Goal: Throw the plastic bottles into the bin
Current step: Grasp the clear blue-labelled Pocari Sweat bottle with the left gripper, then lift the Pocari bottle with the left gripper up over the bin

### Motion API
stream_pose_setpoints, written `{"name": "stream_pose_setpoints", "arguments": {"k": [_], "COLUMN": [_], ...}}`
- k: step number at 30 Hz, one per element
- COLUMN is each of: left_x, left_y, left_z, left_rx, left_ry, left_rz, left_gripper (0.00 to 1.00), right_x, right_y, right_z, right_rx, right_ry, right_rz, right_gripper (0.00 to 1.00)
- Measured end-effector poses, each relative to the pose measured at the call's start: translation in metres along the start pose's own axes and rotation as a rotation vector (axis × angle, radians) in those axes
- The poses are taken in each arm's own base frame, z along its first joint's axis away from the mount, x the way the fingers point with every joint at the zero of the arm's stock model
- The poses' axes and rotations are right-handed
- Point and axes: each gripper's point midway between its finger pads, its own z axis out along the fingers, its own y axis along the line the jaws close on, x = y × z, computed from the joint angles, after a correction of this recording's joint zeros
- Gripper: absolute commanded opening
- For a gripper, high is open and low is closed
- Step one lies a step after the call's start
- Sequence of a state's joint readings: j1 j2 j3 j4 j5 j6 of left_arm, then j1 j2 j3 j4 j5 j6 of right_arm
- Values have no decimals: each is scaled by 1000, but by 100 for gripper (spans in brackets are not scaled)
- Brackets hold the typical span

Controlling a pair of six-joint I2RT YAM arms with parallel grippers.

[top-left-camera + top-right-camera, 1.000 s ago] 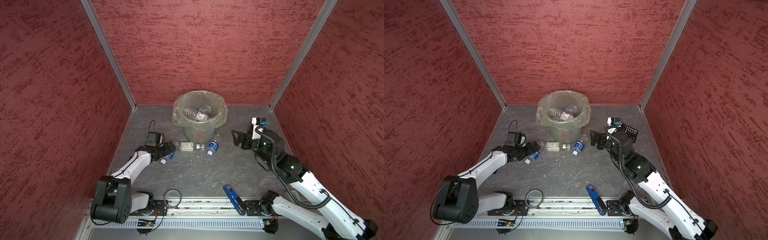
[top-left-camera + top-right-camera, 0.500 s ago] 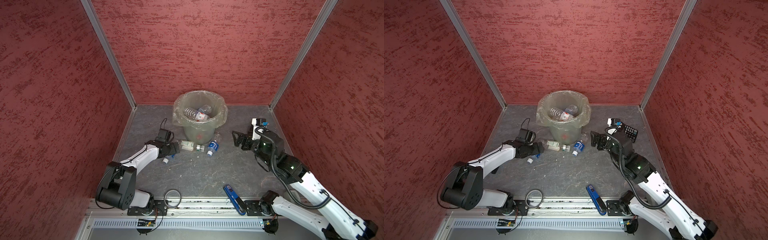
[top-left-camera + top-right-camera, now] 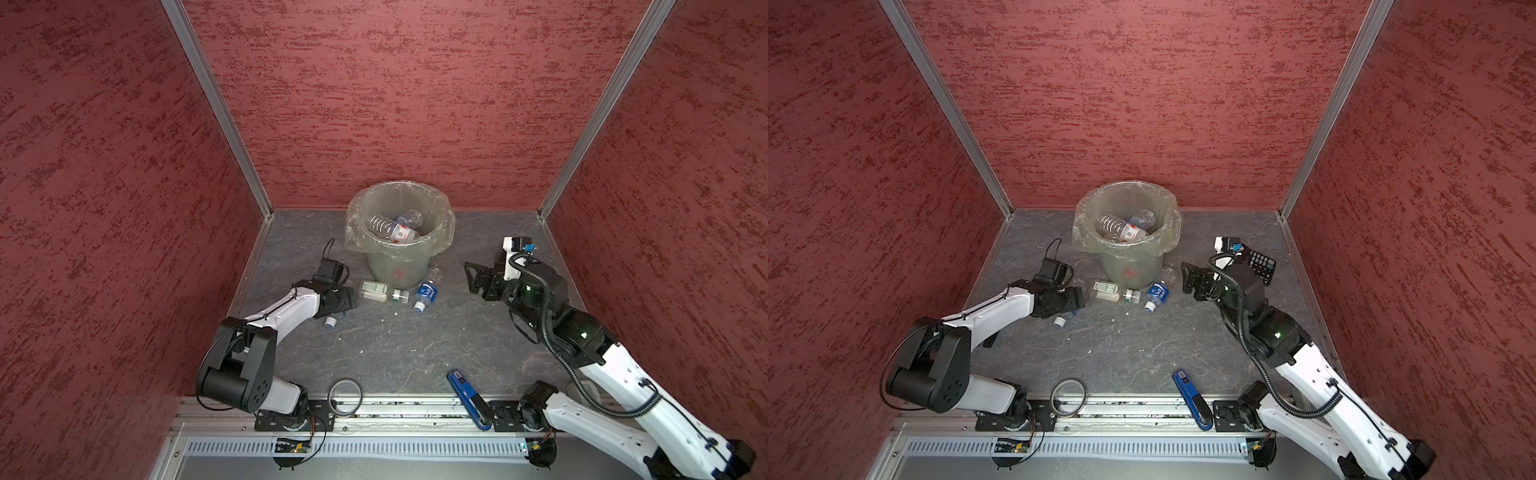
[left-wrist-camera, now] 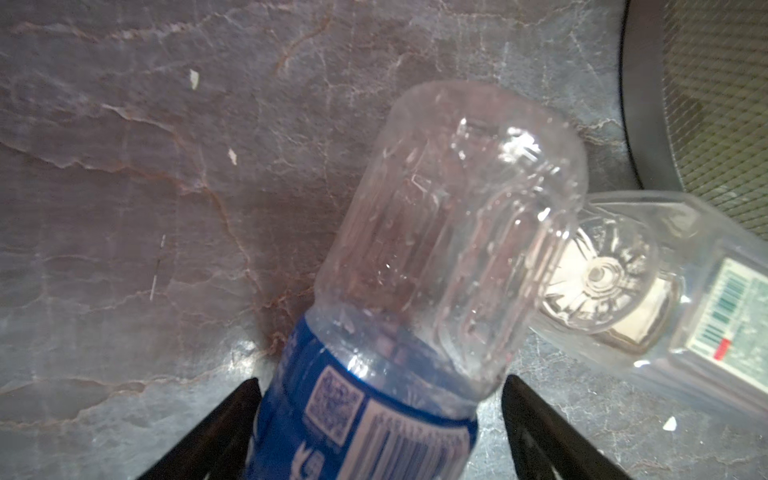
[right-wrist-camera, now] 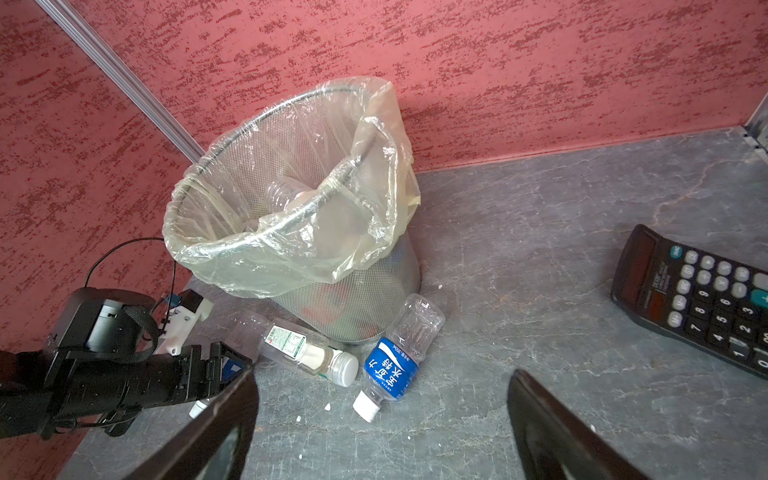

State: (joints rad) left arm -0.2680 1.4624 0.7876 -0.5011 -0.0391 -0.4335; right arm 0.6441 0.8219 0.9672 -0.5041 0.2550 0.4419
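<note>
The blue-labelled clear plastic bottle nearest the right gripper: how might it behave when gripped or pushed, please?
The blue-labelled clear plastic bottle looks empty, so probably light. Lying on its round side, it may roll if nudged. Thin clear walls would likely dent when squeezed.

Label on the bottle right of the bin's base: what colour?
Blue with white characters; the bottle shows best in the right wrist view.
</note>
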Motion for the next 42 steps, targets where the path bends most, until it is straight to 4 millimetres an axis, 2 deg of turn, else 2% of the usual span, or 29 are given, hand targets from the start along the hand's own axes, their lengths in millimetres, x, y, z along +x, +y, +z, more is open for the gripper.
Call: {"name": "stream_pose_setpoints", "arguments": {"k": [8, 13, 22, 29, 34, 42], "left_x": [-17, -27, -39, -38, -36, -38], "left_y": [2, 2, -3, -7, -9, -10], "left_z": [12, 11, 13, 23, 24, 24], "left_rx": [-11, -15, -7, -1, 11, 16], "left_ry": [-5, -28, -57, -29, -22, -28], "left_rz": [-29, -35, -29, -19, -24, -36], "left_gripper": [90, 94, 83, 77, 68, 61], "right_x": [1, 2, 4, 4, 4, 4], "right_y": [-1, -1, -1, -1, -1, -1], "right_z": [-1, -1, 2, 2, 2, 2], "right_rx": [2, 5, 8, 9, 9, 8], "right_ry": [3, 8, 15, 16, 16, 16], "right_rz": [-1, -2, -5, -5, -5, -5], "right_gripper": [93, 93, 93, 92, 92, 91]}}
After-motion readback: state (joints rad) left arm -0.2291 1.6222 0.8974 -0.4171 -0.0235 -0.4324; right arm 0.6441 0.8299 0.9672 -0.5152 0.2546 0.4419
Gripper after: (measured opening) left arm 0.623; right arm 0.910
